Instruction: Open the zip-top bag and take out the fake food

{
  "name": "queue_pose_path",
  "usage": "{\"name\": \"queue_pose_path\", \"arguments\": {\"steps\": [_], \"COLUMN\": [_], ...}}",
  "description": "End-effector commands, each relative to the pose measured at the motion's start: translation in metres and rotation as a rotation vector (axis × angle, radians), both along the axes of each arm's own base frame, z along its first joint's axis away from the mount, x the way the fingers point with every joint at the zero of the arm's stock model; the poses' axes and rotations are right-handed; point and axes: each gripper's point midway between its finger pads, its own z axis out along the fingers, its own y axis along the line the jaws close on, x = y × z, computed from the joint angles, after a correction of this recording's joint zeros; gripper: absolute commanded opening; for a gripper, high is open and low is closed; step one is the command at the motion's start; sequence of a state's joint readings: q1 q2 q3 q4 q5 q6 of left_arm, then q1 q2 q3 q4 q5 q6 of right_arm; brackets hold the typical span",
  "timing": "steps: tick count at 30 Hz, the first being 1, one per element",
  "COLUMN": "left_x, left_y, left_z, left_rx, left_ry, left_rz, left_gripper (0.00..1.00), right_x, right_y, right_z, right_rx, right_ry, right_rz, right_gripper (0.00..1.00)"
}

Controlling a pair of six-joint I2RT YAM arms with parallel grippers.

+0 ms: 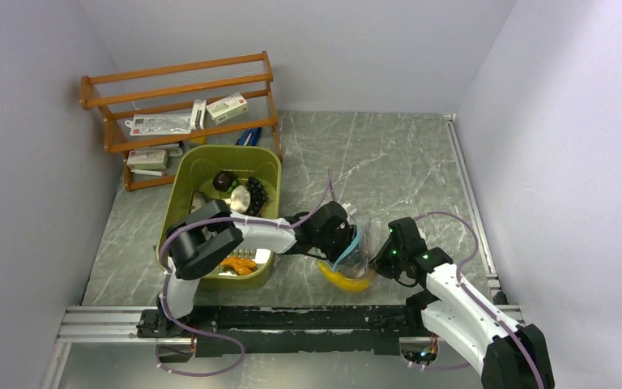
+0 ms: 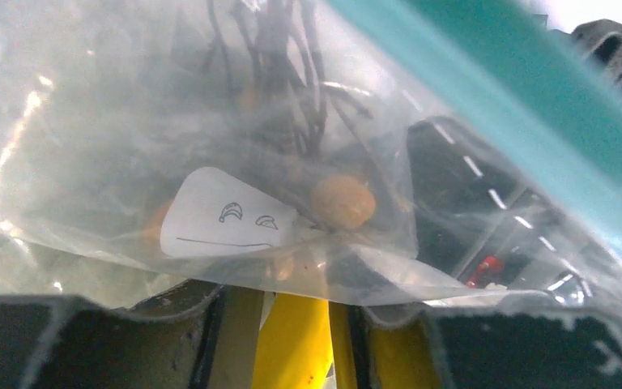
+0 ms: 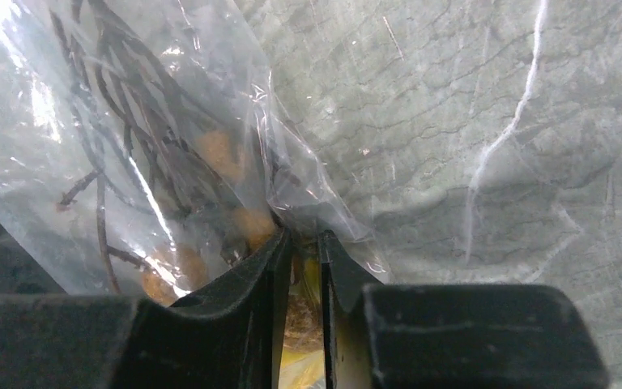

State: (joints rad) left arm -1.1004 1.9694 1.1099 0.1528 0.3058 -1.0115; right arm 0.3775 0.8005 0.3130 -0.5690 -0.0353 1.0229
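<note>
– Grey marble desk, pale walls. What's centre frame?
– A clear bag, just right of the green bin, off its near corner. The teal zip strip curls along the side nearer the bin.
– Who has hold of it?
– The right pincer, on the bag's side away from the bin: jaws narrow, a fold of film nipped between them. The left pincer, on the bin's side, has its fingers part-way apart, with film draped across their tips. Whether it grips anything, I cannot tell.
– And the food?
– Split. Through the film: orange-brown balls, dark twiggy stems, a white piece with a drawn face. A banana shows yellow below the bag, right of the bin; inside the film or out, unclear. In the bin: a mushroom, grapes, a brown piece, and orange bits at its near end.
– Background?
– A wooden rack of packets, just behind the bin.
</note>
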Motion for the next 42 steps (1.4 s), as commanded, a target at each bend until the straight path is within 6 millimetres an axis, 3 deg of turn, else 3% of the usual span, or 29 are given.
{"name": "queue_pose_path", "arguments": {"steps": [1,8,12,17,27,42], "left_x": [0.002,0.0,0.007,0.01,0.006,0.028], "left_y": [-0.013,-0.007,0.002,0.015,0.045,0.087], "left_z": [0.003,-0.003,-0.002,0.003,0.007,0.007], "left_rx": [-0.042,-0.017,0.025,0.083,0.168,0.421], "left_ry": [0.014,0.012,-0.035,-0.099,-0.143,-0.246], "left_rz": [-0.012,-0.019,-0.034,-0.07,-0.081,-0.007], "left_gripper": [0.39,0.15,0.07,0.07,0.07,0.07], "right_x": [-0.007,-0.003,0.001,0.004,0.0,-0.002], "right_y": [0.011,0.01,-0.014,-0.028,-0.01,-0.003], "right_z": [0.001,0.004,0.011,0.016,0.001,-0.004], "right_rx": [0.048,0.036,-0.09,-0.165,-0.074,-0.044], "right_ry": [0.023,0.023,0.02,0.014,0.039,0.046], "right_rz": [0.064,0.053,-0.011,-0.037,0.009,0.044], "right_gripper": [0.19,0.2,0.27,0.32,0.28,0.27]}}
